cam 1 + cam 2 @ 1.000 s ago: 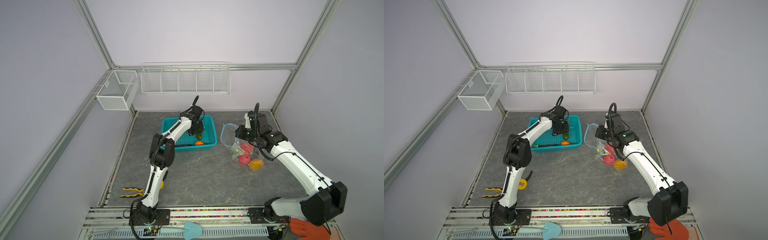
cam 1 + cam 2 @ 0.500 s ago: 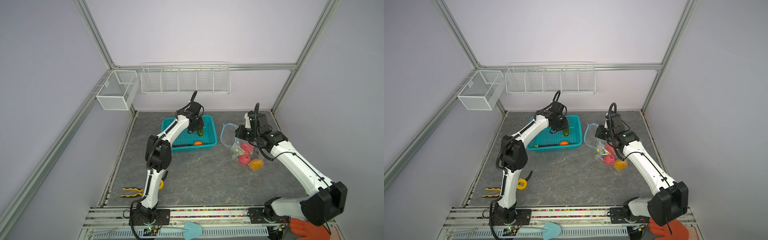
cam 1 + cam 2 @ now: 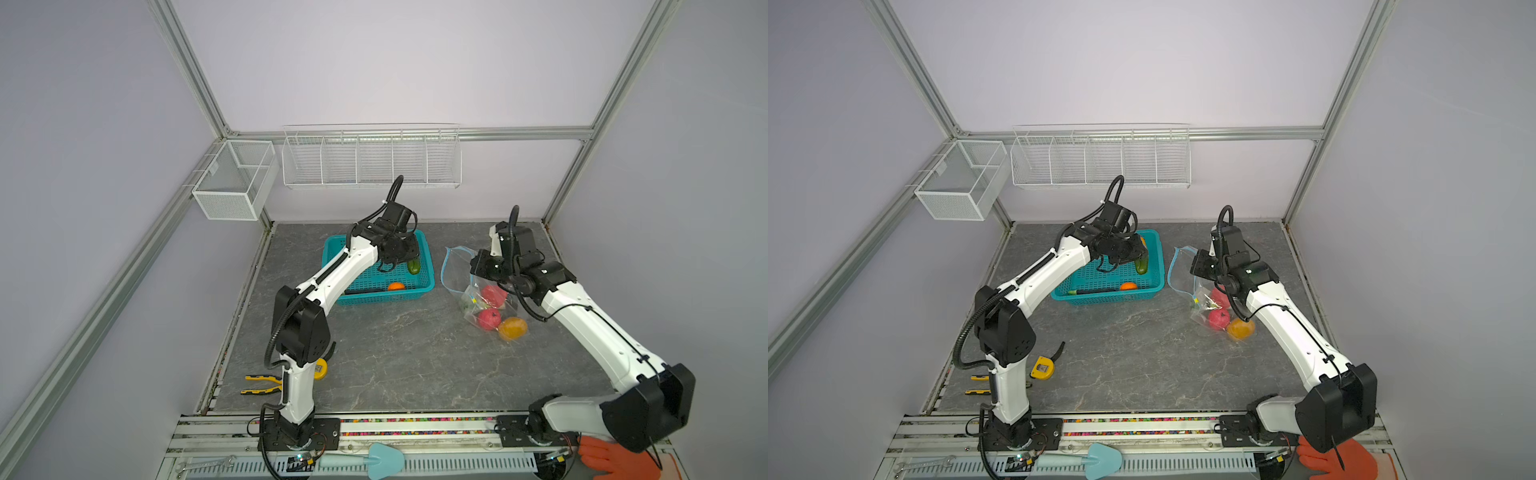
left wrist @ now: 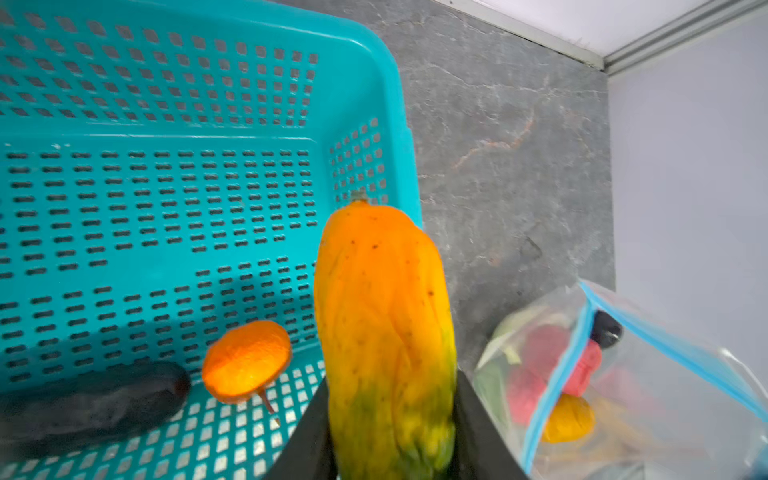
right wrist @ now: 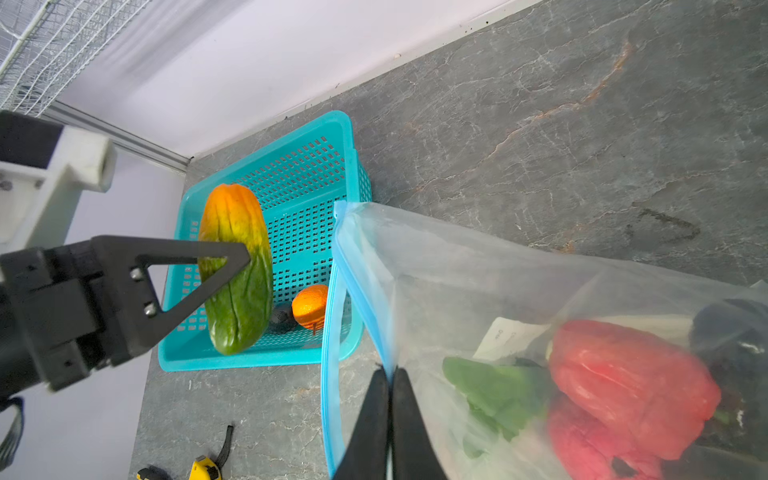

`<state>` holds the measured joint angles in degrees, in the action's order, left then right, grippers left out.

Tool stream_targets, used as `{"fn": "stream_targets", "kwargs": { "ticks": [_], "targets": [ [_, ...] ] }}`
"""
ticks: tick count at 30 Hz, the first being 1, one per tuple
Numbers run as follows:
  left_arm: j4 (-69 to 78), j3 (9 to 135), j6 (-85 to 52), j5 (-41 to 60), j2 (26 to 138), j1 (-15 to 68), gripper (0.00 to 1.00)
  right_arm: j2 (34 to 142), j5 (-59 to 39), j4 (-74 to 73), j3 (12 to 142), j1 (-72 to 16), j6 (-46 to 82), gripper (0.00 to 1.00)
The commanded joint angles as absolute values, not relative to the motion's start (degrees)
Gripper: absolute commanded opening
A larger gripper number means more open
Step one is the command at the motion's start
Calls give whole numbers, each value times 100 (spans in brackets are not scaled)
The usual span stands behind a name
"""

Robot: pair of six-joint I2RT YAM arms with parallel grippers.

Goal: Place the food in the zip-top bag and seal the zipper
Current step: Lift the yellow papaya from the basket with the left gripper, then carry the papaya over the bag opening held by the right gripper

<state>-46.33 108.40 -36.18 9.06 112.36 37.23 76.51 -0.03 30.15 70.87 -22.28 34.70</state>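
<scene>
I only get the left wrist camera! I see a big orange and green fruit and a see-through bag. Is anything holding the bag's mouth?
Observer: Yes. The right claw is shut on one mouth edge of the clear crinkly plastic zip-top bag, holding that edge up.
Operator: Is my fruit up in the air?
Observer: It looks so. In a top view the long orange-and-green toy fruit hangs green end down in the left claw, over the teal perforated plastic basket.
Operator: Is there stuff behind me?
Observer: A yellow tape measure lies on the table beside the left arm's base.
</scene>
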Motion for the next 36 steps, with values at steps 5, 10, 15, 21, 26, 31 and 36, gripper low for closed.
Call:
{"fn": "stream_targets", "kwargs": {
  "ticks": [5,10,15,21,26,31,36],
  "targets": [
    [-4386,10668,-3973,1977,10743,4014,36,7464,35,3030,7126,-2266,3470,7],
    [-3827,10347,-4340,2742,10488,4087,37,7458,16,3011,7125,-2281,3472,7],
    [-3058,10059,-4937,3608,10353,4095,37,7453,7,3003,7171,-2281,3484,7],
    [-2854,9902,-5268,3746,10468,4087,36,7488,10,3032,7219,-2309,3494,7],
    [-2660,9909,-5394,3783,10625,4088,36,7500,-24,3006,7233,-2319,3492,7],
    [-2302,9873,-5639,4039,10781,4094,36,7496,-8,3015,7262,-2316,3475,7],
    [-2234,9816,-5680,4050,10883,4090,36,7488,0,3018,7277,-2319,3466,7]
  ]
}}
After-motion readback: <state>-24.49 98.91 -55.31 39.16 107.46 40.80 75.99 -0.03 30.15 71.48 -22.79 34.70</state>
